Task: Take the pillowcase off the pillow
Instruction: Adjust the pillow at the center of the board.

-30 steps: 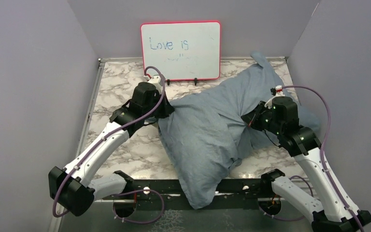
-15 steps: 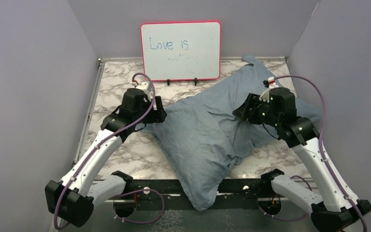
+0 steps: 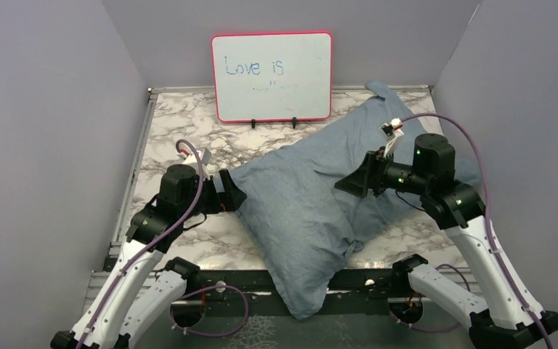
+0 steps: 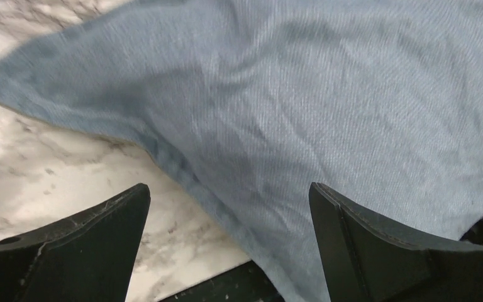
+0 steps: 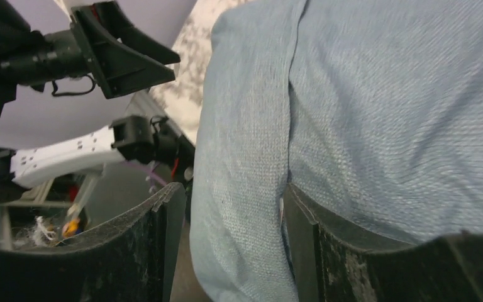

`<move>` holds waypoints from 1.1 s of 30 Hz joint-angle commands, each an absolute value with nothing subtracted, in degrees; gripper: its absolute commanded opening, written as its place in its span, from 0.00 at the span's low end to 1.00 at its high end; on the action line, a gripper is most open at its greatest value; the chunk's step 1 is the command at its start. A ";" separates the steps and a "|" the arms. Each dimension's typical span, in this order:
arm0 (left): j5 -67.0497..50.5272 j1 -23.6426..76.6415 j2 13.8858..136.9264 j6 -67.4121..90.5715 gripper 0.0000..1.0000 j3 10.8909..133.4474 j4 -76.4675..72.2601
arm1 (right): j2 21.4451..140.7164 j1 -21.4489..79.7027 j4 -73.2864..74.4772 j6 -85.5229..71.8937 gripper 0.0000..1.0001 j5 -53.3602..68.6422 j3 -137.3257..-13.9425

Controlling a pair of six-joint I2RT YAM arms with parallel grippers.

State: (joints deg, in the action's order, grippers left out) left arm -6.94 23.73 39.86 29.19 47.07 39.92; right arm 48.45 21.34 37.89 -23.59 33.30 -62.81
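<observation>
Lying slanted across the counter [image 3: 182, 131], the pillowcase [image 3: 312, 211] is spread blue-grey side up, with one corner hanging over the near edge between the two arm bases and the far corner up near the back wall, to the right of the whiteboard [image 3: 272, 75]. No white shows anywhere, so I think the pillow is inside it, and that is why the cloth looks puffy. The left tool [image 3: 236, 198] hangs well above the counter, just beside the left edge of the pillowcase, with its two fingers wide apart and nothing held between them. It looks placed there so it can come in and pinch that edge. The right tool [image 3: 345, 182] hangs over the right half of the pillowcase and points toward the middle. Its fingers are apart too; a fold of cloth sits in the gap, close to one finger, but a dark space shows on the other side, so it is not squeezing the cloth. I think it is lined up on that fold to take hold of it. Neither tool has a hold now, so the pillowcase is not off yet. Thin cloth slips, so a good pinch should take a thick bit of it.
</observation>
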 commanded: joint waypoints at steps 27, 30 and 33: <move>-27.80 23.82 60.92 39.84 0.64 41.22 3.42 | 55.02 23.07 37.22 -23.15 0.27 46.34 -55.39; -24.82 23.82 60.71 37.41 0.70 42.31 7.72 | 55.38 23.42 36.69 -24.09 0.24 45.73 -55.62; -22.30 23.82 59.27 35.42 0.79 42.26 12.82 | 55.96 24.20 37.67 -24.05 0.21 42.90 -56.62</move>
